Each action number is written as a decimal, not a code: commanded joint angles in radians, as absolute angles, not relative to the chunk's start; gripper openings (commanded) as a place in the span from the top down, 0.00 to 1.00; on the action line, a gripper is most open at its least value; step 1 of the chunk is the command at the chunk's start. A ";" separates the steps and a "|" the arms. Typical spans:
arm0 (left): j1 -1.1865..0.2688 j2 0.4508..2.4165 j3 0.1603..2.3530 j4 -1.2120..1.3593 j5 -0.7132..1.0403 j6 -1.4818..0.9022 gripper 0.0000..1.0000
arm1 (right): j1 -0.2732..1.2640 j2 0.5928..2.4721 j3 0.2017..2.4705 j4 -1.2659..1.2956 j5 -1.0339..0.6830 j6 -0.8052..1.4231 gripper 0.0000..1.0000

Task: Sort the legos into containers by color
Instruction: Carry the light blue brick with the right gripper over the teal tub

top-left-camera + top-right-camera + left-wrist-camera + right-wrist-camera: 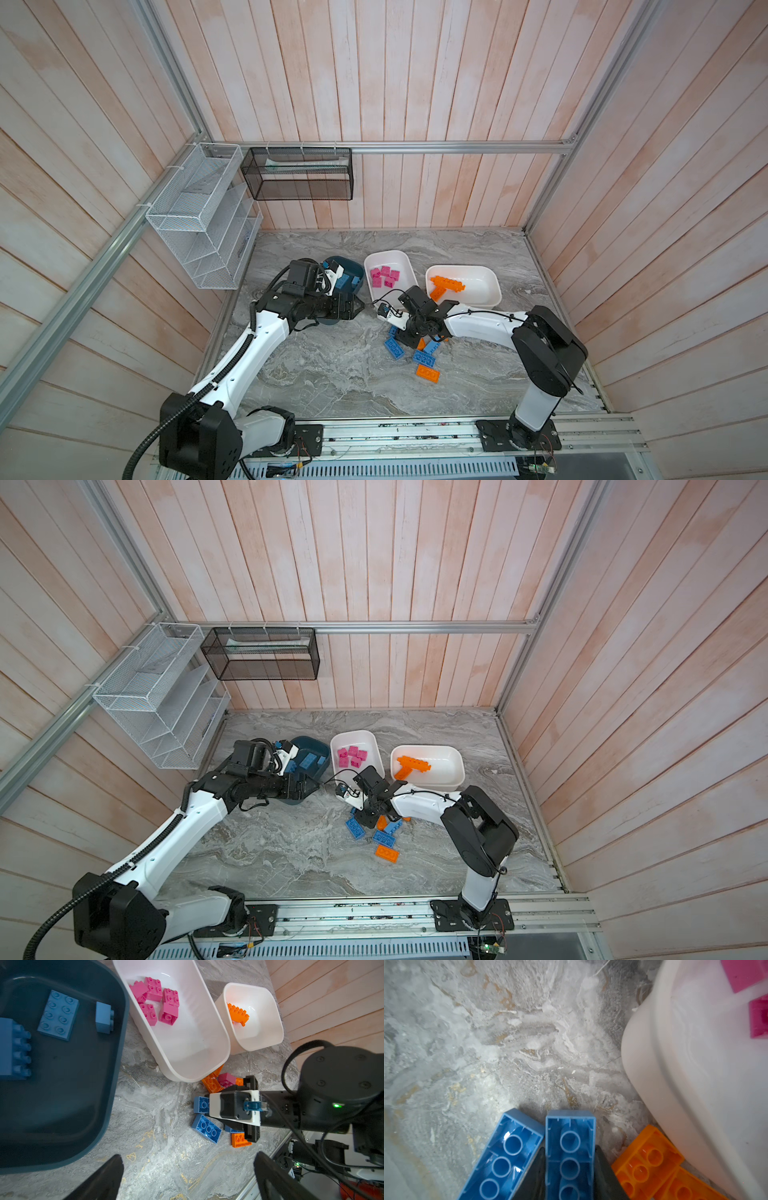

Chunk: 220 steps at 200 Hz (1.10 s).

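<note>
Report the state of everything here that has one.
Left gripper: open, empty.
Right gripper: closed on a blue brick, underside up.
Teal tub: holds three blue bricks.
Middle tub: holds pink bricks.
Right tub: holds orange bricks.
Loose bricks: unsorted on the table.

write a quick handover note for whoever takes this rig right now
Left gripper: open, empty, near the teal tub.
Right gripper: shut on an upturned blue brick in the loose pile, not yet lifted.
Done: three blue bricks in the teal tub, five pink bricks in the middle white tub, orange pieces in the other white tub.
Left: the gripped brick, loose blue bricks, orange bricks and one pink brick on the table.
</note>
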<state>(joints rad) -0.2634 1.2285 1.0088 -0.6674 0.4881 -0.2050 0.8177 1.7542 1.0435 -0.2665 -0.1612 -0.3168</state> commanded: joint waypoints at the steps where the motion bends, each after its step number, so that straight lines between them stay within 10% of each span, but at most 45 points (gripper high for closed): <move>1: -0.219 1.178 0.983 -0.694 0.463 -0.219 0.00 | 0.821 1.688 1.103 -0.240 -0.226 -0.260 0.72; 97: -0.074 1.028 0.910 -0.704 0.378 -0.359 0.00 | 0.808 2.037 1.597 -0.080 -0.537 -0.102 0.73; 220: -0.061 0.993 0.866 -0.702 0.339 -0.371 0.00 | 0.798 2.421 1.983 -0.109 -0.337 -0.121 0.64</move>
